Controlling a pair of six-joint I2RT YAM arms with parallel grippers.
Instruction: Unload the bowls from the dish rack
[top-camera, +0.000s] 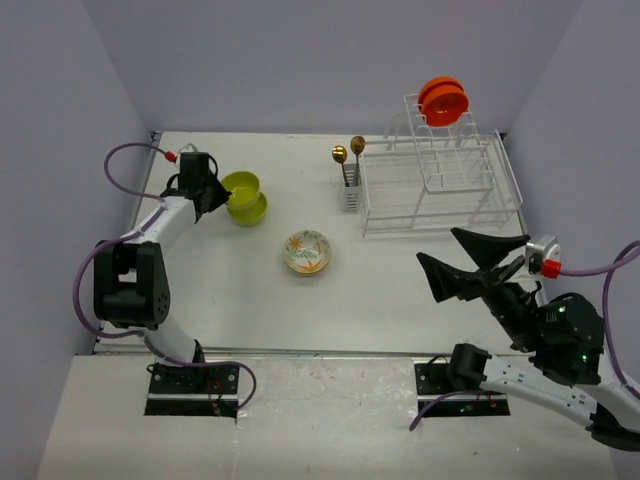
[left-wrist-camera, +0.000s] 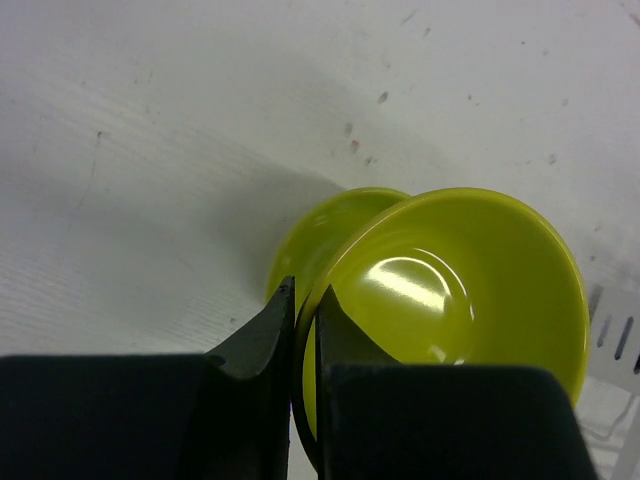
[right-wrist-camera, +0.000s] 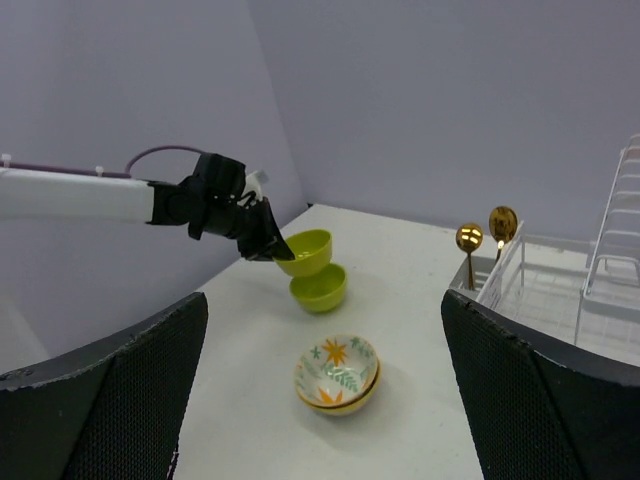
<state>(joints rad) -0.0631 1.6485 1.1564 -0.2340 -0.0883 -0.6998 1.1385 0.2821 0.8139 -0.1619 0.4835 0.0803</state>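
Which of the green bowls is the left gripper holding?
The upper green bowl, rim pinched by the left gripper; the other green bowl sits on the table beneath it.

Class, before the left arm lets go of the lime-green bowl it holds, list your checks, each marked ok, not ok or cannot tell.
1. Left gripper clamped on the rim of the upper lime-green bowl: ok.
2. That bowl seated in the lower lime-green bowl: cannot tell; it looks offset.
3. Right gripper open, far from both green bowls: ok.
4. Cream floral-patterned bowl apart from the green pair: ok.
5. White wire dish rack unloaded: not ok; plain orange bowls stand on its upper tier.
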